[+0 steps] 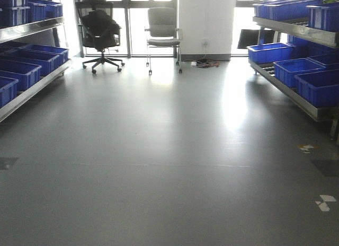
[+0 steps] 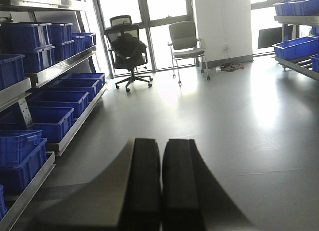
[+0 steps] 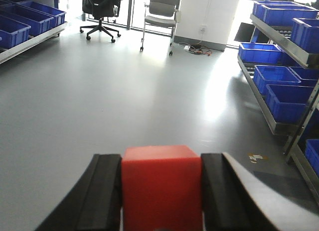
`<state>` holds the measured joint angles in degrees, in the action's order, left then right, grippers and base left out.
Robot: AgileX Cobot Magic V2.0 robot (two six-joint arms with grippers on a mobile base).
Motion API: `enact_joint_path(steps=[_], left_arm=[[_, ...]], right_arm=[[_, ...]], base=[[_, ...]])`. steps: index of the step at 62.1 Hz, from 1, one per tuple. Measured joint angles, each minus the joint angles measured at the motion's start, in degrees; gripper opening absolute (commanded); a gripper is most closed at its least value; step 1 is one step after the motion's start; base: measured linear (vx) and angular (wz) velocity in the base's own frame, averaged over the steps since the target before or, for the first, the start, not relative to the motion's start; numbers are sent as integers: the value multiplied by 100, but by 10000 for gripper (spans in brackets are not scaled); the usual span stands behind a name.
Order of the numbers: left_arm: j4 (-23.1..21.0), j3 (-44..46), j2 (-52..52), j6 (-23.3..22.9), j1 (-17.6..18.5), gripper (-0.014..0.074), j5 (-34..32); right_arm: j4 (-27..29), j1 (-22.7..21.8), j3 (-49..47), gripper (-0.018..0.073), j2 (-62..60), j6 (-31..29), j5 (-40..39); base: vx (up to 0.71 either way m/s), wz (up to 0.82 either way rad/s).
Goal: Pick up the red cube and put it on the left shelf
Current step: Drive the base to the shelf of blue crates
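Note:
The red cube [image 3: 161, 183] fills the bottom of the right wrist view, clamped between the two black pads of my right gripper [image 3: 161, 161], which is shut on it above the grey floor. My left gripper [image 2: 161, 146] is shut with nothing between its black pads, which almost touch. The left shelf [image 2: 75, 127], a steel tiered rack with blue crates, runs along the left side of the left wrist view, and the left shelf [image 1: 33, 84] also lines the left edge of the front view. Neither gripper shows in the front view.
A second steel rack with blue crates [image 1: 296, 71] lines the right side. At the far end stand a black office chair [image 1: 99, 31] and a grey chair [image 1: 162, 29] before the windows, with cables [image 1: 205, 62] on the floor by a white pillar. Floor markers [image 1: 324, 202] lie at right.

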<state>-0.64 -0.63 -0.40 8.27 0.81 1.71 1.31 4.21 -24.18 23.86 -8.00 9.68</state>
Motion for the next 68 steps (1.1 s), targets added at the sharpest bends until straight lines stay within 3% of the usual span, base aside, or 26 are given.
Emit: enact_joint_path(steps=[68], left_arm=[[0, 0, 0, 0, 0, 106, 0]], right_arm=[[0, 0, 0, 57, 0, 0, 0]], base=[[53, 31]])
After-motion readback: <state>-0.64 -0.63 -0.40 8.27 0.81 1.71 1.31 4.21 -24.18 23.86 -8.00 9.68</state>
